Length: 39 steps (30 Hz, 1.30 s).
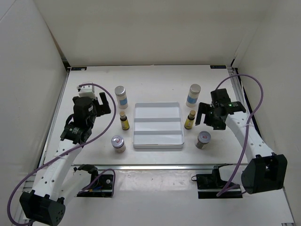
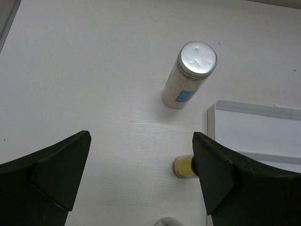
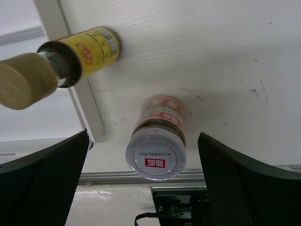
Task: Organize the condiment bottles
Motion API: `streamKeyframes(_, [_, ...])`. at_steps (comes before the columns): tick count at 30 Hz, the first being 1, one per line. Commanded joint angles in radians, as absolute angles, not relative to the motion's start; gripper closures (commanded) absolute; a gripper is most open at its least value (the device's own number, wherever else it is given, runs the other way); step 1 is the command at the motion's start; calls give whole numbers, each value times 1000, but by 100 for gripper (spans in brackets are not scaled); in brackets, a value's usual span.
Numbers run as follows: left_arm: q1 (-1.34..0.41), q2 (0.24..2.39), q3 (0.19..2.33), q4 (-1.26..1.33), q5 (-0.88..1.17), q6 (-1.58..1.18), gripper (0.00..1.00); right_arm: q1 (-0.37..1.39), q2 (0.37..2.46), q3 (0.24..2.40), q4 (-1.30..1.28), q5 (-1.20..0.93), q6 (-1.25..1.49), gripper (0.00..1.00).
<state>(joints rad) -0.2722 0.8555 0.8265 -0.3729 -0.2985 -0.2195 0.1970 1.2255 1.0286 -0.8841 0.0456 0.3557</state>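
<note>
Overhead: white ridged tray [image 1: 157,110] sits mid-table with nothing in it. All six condiment bottles stand on the table outside it, three per side: left white bottle [image 1: 121,96], left yellow bottle [image 1: 124,120] and left jar [image 1: 118,143]; then right white bottle [image 1: 193,95], right yellow bottle [image 1: 189,120] and right jar [image 1: 203,139]. Left gripper [image 1: 103,104] hangs beside the left column. Right gripper [image 1: 204,116] hovers near the right yellow bottle and jar. Left wrist: left gripper [image 2: 141,141] is spread wide and holds nothing. The white bottle is ahead, and the yellow bottle's shoulder sits just beside one finger. Right wrist: right gripper [image 3: 143,136] is likewise spread and empty, with the jar framed between its fingers but untouched and the yellow bottle off to one side, close to the tray's edge. Risks, as I judge them: wide jaws descending on the jar could clip the slim yellow bottle and topple it, because the two stand near each other. On the left, that close finger could do the same. A bottle set across a tray ridge may tilt over.
</note>
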Motion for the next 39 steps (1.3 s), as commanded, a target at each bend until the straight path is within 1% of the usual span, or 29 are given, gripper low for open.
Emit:
streamKeyframes(1, [-276, 838, 821, -357, -279, -229, 0, 199, 1187, 1009, -885, 139, 406, 0])
streamKeyframes(5, [-276, 838, 821, -357, -279, -229, 0, 209, 1209, 966, -885, 130, 428, 0])
streamKeyframes(9, [-276, 838, 821, -357, -288, -229, 0, 209, 1249, 940, -885, 121, 517, 0])
streamKeyframes(16, [-276, 828, 799, -357, -340, -255, 0, 218, 1215, 855, -848, 72, 595, 0])
streamKeyframes(17, [-276, 828, 790, -357, -350, -265, 0, 218, 1227, 854, -848, 72, 595, 2])
streamKeyframes(21, [-276, 819, 790, -357, -359, -265, 0, 227, 1243, 812, -828, 63, 618, 18])
streamKeyframes(22, [-276, 819, 790, -357, -359, -265, 0, 227, 1226, 802, -828, 54, 633, 26])
streamKeyframes(23, [-276, 819, 790, -357, -359, -265, 0, 227, 1200, 802, -828, 54, 634, 29])
streamKeyframes(24, [-276, 809, 790, -357, -359, -265, 0, 227, 1184, 790, -828, 54, 649, 37])
streamKeyframes(25, [-276, 808, 790, -357, -359, -265, 0, 236, 1168, 790, -839, 70, 661, 43])
streamKeyframes(27, [-276, 799, 790, -357, -359, -265, 0, 236, 1117, 790, -851, 80, 661, 51])
streamKeyframes(28, [-276, 799, 790, -357, -359, -265, 0, 236, 1100, 790, -867, 89, 661, 60])
streamKeyframes(30, [-276, 799, 790, -357, -359, -265, 0, 236, 1060, 816, -896, 89, 661, 66])
streamKeyframes(31, [-276, 789, 790, -357, -370, -265, 0, 250, 1039, 848, -906, 89, 661, 71])
streamKeyframes(35, [-276, 779, 790, -357, -370, -265, 0, 313, 1014, 934, -945, 89, 640, 83])
streamKeyframes(39, [-276, 779, 781, -357, -370, -265, 0, 422, 1034, 1037, -933, 89, 620, 86])
